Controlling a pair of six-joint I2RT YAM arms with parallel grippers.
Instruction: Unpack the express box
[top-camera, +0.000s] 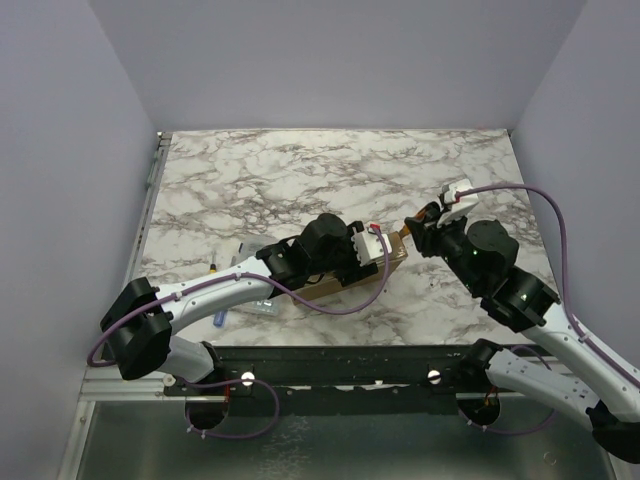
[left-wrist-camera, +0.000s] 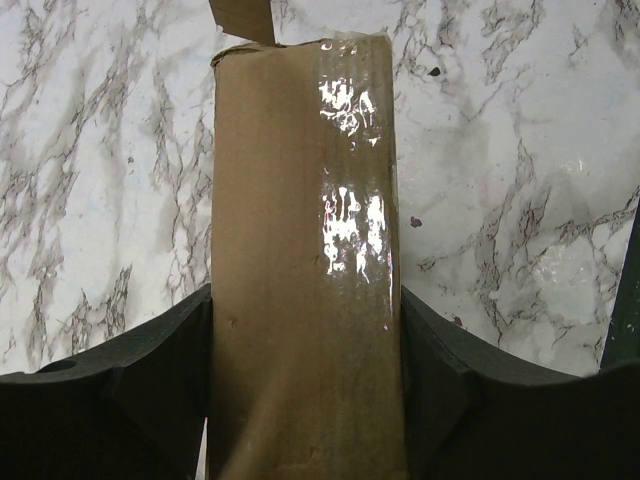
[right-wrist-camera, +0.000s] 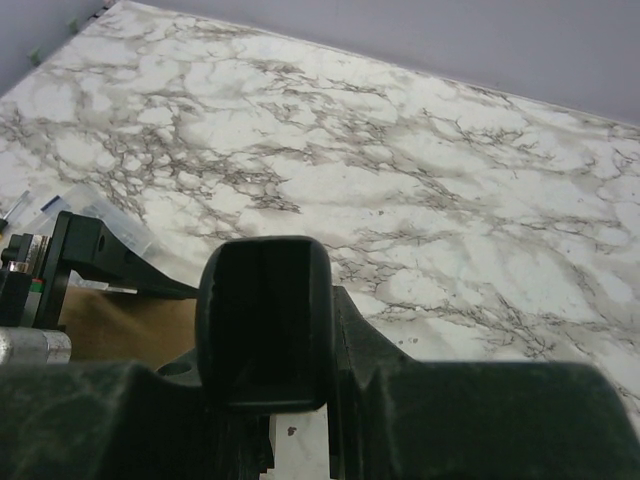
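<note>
Express box (left-wrist-camera: 300, 250): held up above the marble surface (top-camera: 300, 170), taped and judged unopened, nothing unpacked yet; left hand (left-wrist-camera: 305, 340) clamped across its width, right hand (top-camera: 412, 232) at its end tab (left-wrist-camera: 240, 14), whether apart or together cannot be told.

A robotics laboratory test cell is indicated. A marble-patterned desk (top-camera: 300, 170) is closed in on three sides by plain lavender panels (top-camera: 340, 60), like a purpose-built booth. Two robot arms, the left arm (top-camera: 200, 295) and the right arm (top-camera: 560, 340), are mounted on a bare metal rail (top-camera: 340, 365) at the near edge, and purple cables (top-camera: 555, 215) are strung along them.
</note>
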